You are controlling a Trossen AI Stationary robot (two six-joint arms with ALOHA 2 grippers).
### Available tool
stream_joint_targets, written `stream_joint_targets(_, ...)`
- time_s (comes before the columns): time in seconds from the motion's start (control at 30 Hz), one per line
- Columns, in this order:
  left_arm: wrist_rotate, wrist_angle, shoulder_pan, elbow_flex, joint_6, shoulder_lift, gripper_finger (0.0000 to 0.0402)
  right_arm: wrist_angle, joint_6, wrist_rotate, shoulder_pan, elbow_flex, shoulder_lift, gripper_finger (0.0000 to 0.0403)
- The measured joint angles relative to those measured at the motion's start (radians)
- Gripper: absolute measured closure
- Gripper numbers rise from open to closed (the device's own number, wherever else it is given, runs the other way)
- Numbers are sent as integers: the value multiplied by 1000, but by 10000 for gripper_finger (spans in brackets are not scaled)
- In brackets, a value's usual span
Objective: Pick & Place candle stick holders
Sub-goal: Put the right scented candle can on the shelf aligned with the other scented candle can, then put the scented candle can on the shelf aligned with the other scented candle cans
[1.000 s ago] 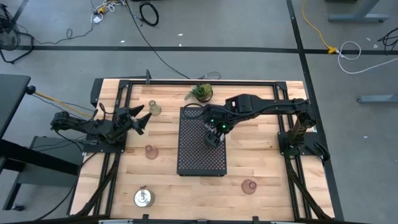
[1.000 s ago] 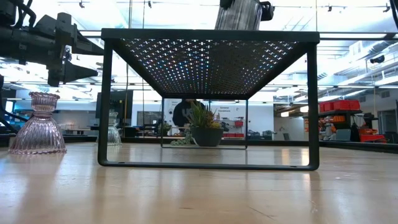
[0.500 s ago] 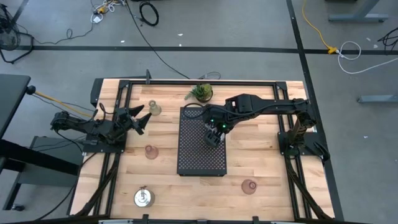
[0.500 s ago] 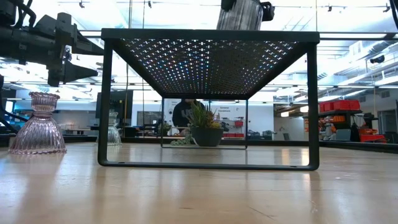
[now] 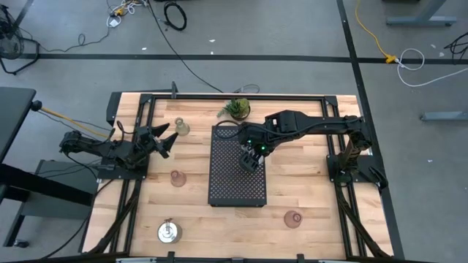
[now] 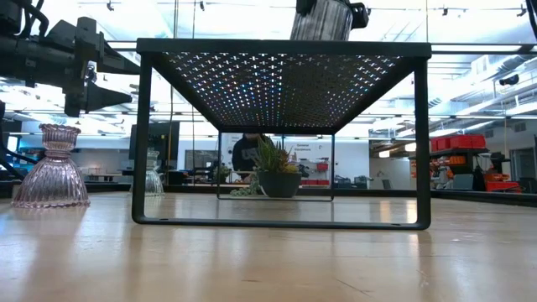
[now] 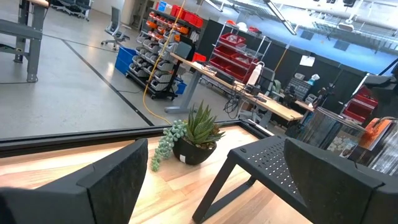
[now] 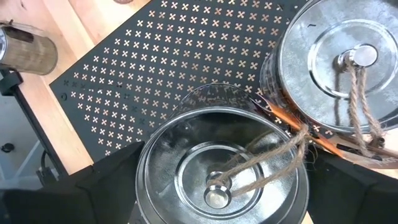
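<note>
On the black perforated tray stand two silver candle stick holders tied with twine. One silver holder stands between the open fingers of my right gripper; the other silver holder is just beside it. My right gripper points steeply down. On the wood stand a third silver holder, two pink glass holders and a clear glass holder. My left gripper waits open and level at the table's left edge, touching nothing. My right gripper has one finger on each side of the silver holder's round rim, coming from above and slanting down. I cannot tell whether the fingers touch the rim. The holder stands upright on the tray's top.
A small potted plant stands at the far edge behind the tray. A black frame runs around the table's far side and both sides. A person shows in the room beyond. Bare wood lies near the front edge and right of the tray.
</note>
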Motion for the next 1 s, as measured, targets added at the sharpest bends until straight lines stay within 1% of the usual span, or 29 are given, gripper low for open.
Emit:
stream_joint_targets(0.2,0,0,0,0,0,0,23,-2,4,-3,0,0,0,33)
stream_joint_targets(0.4,0,0,0,0,0,0,23,-10,14,-1,0,0,0,7)
stream_joint_targets(1.0,0,0,0,0,0,0,23,-10,24,-8,-7,0,-2,4)
